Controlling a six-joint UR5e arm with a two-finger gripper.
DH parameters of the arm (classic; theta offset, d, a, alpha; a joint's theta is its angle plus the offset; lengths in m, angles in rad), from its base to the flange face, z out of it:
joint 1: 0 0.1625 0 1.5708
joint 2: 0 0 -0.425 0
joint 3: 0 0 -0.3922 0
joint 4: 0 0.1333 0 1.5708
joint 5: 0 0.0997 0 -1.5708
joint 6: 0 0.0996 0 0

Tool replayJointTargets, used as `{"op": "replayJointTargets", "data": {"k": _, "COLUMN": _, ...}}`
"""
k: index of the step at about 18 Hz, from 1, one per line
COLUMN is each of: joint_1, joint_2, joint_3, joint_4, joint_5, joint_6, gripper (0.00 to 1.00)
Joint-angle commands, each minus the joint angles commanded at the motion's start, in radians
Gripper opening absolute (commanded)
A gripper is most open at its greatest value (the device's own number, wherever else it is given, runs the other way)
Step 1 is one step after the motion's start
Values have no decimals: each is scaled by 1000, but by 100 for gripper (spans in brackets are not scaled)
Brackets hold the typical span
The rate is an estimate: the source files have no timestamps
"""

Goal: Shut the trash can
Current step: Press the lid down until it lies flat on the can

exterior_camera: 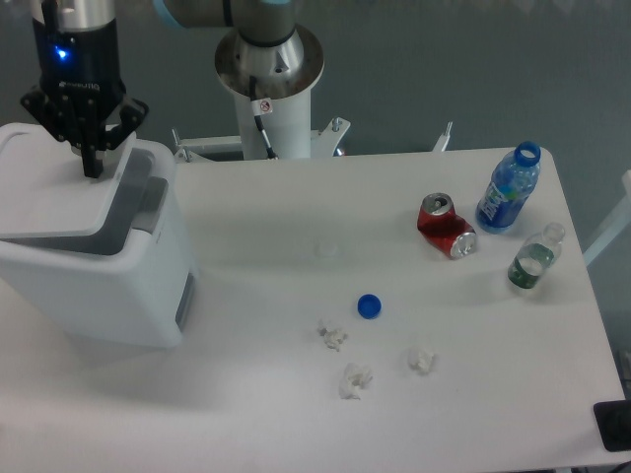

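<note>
your trash can [94,266] sits at the left end of the bench [296,414], a big white box with a grey latch strip on its front face. its lid [54,192] lies low over the opening, tilted, with a dark gap showing along the right edge, so it is not fully down. your pincer [92,168] hangs at a tilt over the lid's far right corner, its fingers drawn close together with nothing between them, the tip touching or just above the lid; you cannot tell which from here. over on the right you have a dented red soda can [446,226] lying on its side, a blue bottle [509,189] without a cap just beside it, and a small clear bottle [534,257] near the bench's edge. a blue cap [370,306] lies mid-bench, with three crumpled paper scraps [355,379] near it.
</note>
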Motion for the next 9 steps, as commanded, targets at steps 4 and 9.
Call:
{"op": "replayJointTargets", "data": {"k": 4, "joint_1": 21, "joint_2": -2, "joint_3": -6, "joint_4": -2, "joint_5": -2, "joint_6": 28, "gripper": 2}}
{"op": "replayJointTargets", "data": {"k": 9, "joint_1": 32, "joint_2": -2, "joint_3": -35, "joint_4": 2, "joint_5": -2, "joint_6": 51, "gripper": 2}}
